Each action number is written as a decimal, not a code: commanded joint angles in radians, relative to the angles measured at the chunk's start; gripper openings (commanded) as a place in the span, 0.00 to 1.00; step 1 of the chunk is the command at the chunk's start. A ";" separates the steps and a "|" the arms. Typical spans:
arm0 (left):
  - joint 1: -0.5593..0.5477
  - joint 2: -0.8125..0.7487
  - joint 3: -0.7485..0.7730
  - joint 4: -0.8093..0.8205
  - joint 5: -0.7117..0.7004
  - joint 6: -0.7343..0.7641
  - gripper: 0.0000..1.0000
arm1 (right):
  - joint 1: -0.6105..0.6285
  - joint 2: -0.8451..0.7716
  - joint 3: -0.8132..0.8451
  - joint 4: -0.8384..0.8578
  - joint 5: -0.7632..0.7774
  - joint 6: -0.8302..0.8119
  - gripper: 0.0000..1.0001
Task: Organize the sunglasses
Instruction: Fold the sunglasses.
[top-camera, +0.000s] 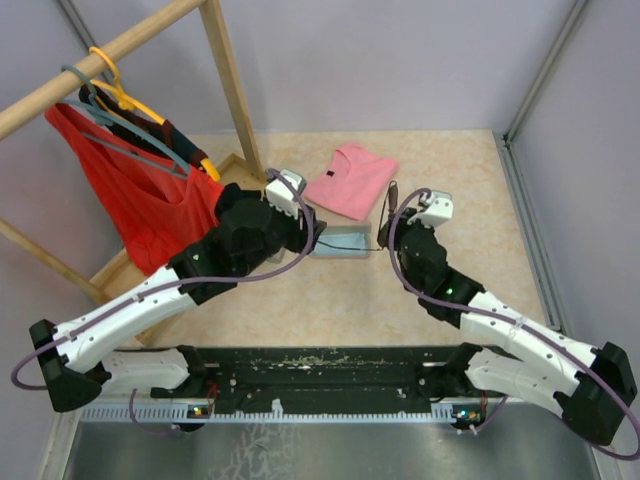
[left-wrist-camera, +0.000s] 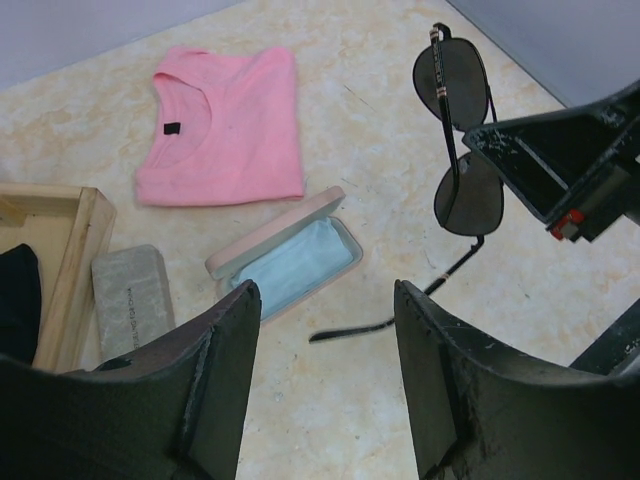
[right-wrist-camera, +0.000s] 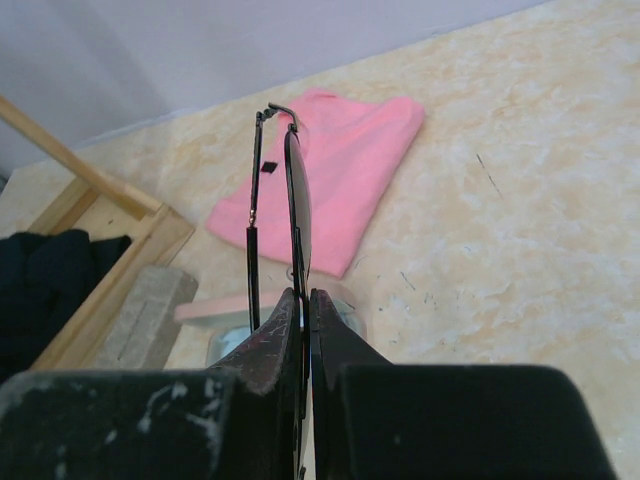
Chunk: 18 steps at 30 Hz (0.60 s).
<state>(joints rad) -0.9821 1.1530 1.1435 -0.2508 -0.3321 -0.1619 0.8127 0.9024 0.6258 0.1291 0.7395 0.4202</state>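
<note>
One pair of dark wire-framed sunglasses (left-wrist-camera: 458, 140) hangs in the air, pinched at one lens by my right gripper (right-wrist-camera: 305, 300), which is shut on it. The pair also shows edge-on in the right wrist view (right-wrist-camera: 298, 200) and in the top view (top-camera: 392, 197). An open pink case with a light-blue lining (left-wrist-camera: 290, 262) lies on the table just left of and below the glasses. A closed grey case (left-wrist-camera: 132, 300) lies further left. My left gripper (left-wrist-camera: 325, 340) is open and empty, above bare table near the pink case. A second pair is out of view.
A folded pink shirt (top-camera: 352, 178) lies behind the cases. A wooden clothes rack (top-camera: 225, 70) with hangers and a red garment (top-camera: 145, 200) stands at the left, its wooden base frame (left-wrist-camera: 75, 270) beside the grey case. Walls close the back and right.
</note>
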 joint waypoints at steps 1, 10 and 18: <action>-0.002 -0.063 -0.019 0.030 0.037 0.037 0.62 | -0.034 0.022 0.095 -0.082 0.095 0.131 0.00; -0.003 -0.097 -0.066 0.074 0.191 0.068 0.61 | -0.108 0.028 0.163 -0.106 0.112 0.243 0.00; -0.003 -0.091 -0.096 0.096 0.323 0.104 0.60 | -0.119 0.045 0.238 -0.123 0.193 0.346 0.00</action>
<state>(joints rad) -0.9821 1.0637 1.0538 -0.1936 -0.0902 -0.0883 0.7036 0.9459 0.7918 -0.0147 0.8795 0.6876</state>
